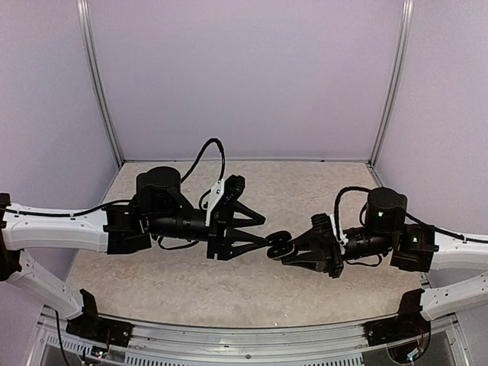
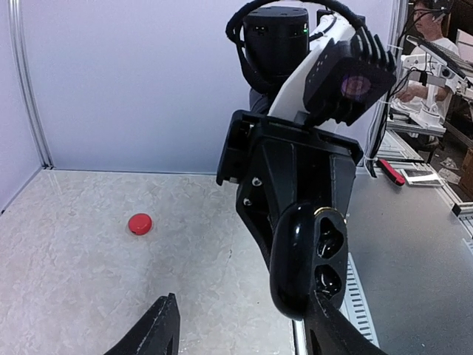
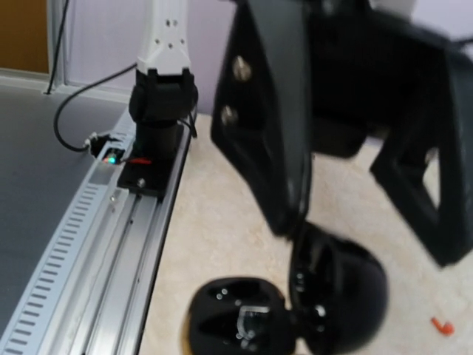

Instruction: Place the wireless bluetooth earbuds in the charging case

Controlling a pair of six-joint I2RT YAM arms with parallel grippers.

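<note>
The right gripper (image 1: 292,252) is closed on the open black charging case (image 2: 307,259), the left gripper (image 1: 264,233) half open and empty beside it; 1 red earbud (image 2: 140,223) on the table (image 2: 74,288) looks light, hard and slippery, so pinch its sides

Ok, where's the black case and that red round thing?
black case (image 2: 295,259), left wrist view, shiny shell beside the two sockets
red round thing (image 2: 140,223), left wrist view, middle of its top
</note>
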